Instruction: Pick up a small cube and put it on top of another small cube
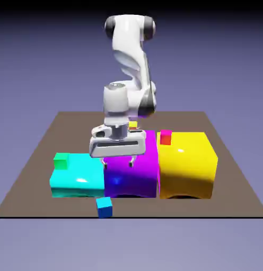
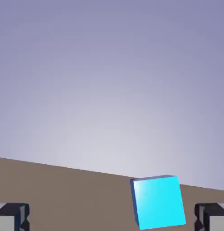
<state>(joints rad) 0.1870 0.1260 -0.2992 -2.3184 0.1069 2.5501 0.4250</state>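
The hand (image 1: pixel 118 163) is seen up above the counter (image 1: pixel 229 199), its fingers (image 1: pixel 132 163) spread wide and nothing gripped between them! The small blue cube (image 1: pixel 104 207) is spotted down at the counter's near edge, just in front of the big blocks, its top shown bright cyan in the hand view, between the two fingertips and nearer the right-hand one in that picture. Behind it a row is formed: cyan block (image 1: pixel 78 177) at left, purple block (image 1: pixel 131 177) in the middle, yellow block (image 1: pixel 186 166) at right. A small green cube (image 1: pixel 61 161) is seen at the cyan block's left end, a small red cube (image 1: pixel 166 137) by the yellow block's left side.
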